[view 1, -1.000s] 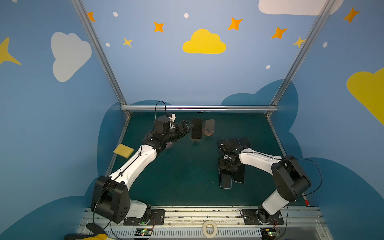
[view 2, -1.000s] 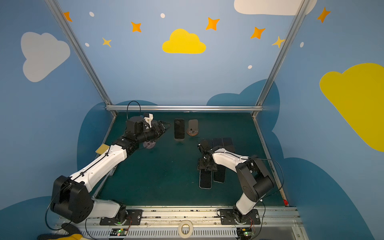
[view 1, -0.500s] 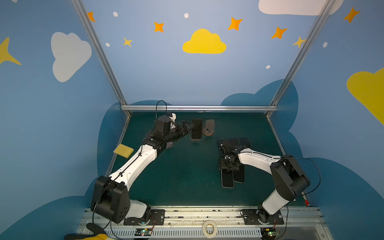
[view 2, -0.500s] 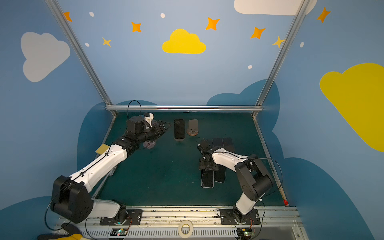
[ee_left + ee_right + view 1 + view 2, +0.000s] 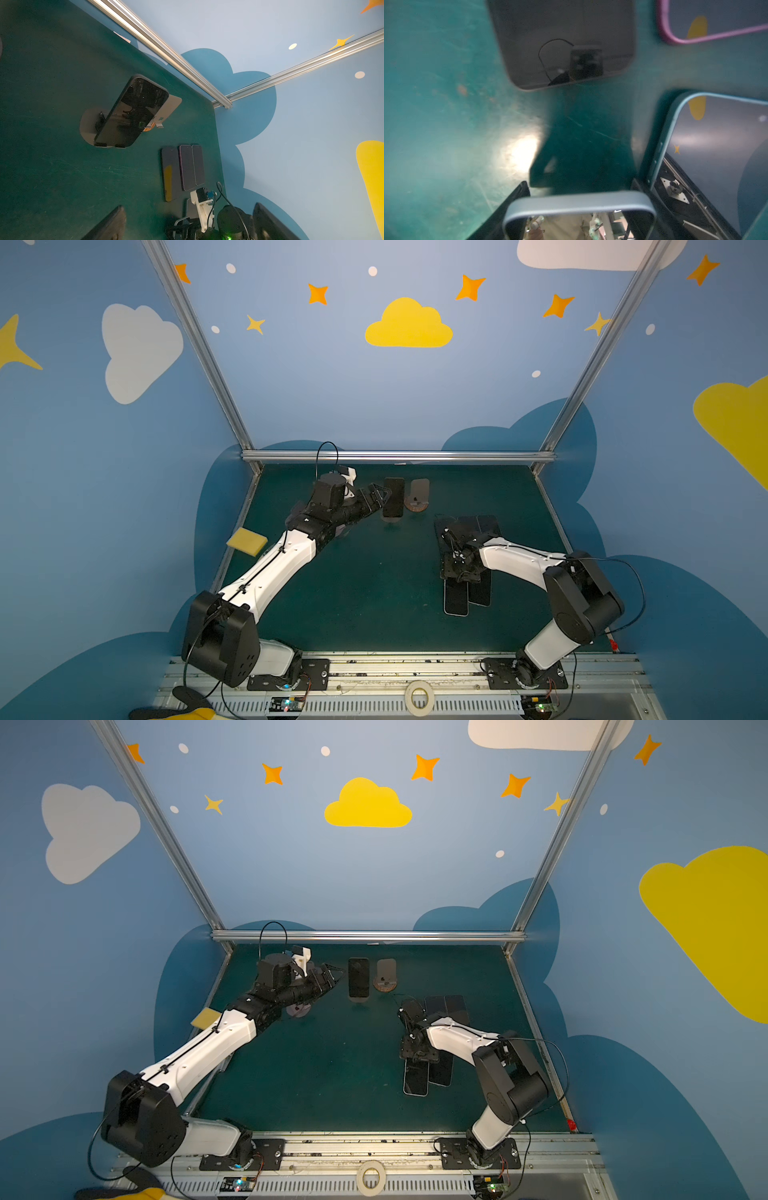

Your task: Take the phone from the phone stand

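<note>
A dark phone [image 5: 393, 497] leans in its stand [image 5: 89, 124] near the bench's [image 5: 374, 593] back edge, open green surface before it. The left gripper [image 5: 376, 499], fingers apart, hovers just beside the phone. The right gripper [image 5: 579, 207], fingers clamped on another phone [image 5: 456, 597], sits among flat handsets.

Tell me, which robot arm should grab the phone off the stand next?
The left one, probably. Its open claw sits right beside the phone leaning on the stand. The right claw is far off and already grips a silver phone.
</note>
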Available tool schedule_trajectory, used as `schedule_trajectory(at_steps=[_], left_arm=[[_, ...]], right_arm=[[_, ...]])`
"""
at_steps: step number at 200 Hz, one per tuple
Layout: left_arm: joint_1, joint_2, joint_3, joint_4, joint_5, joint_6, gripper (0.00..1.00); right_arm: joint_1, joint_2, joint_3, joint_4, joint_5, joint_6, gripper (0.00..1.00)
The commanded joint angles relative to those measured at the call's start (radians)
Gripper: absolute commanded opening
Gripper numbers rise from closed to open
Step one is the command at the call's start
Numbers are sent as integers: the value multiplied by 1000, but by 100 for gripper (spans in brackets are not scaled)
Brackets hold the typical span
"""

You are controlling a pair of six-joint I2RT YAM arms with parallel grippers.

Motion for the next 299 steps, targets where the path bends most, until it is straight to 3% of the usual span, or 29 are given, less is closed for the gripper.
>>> schedule_trajectory(at_steps=[1,109,299], left_arm=[[-2,-7,24,2,0,13,94],[-14,-3,25,-5,-4,23,94],[-25,-4,22,2,-2,19,94]], right_arm=[[-12,-2,-40,-91,38,18,62],[5,94,63,-52,11,-85,61],[46,187,109,-30,91,15,72]])
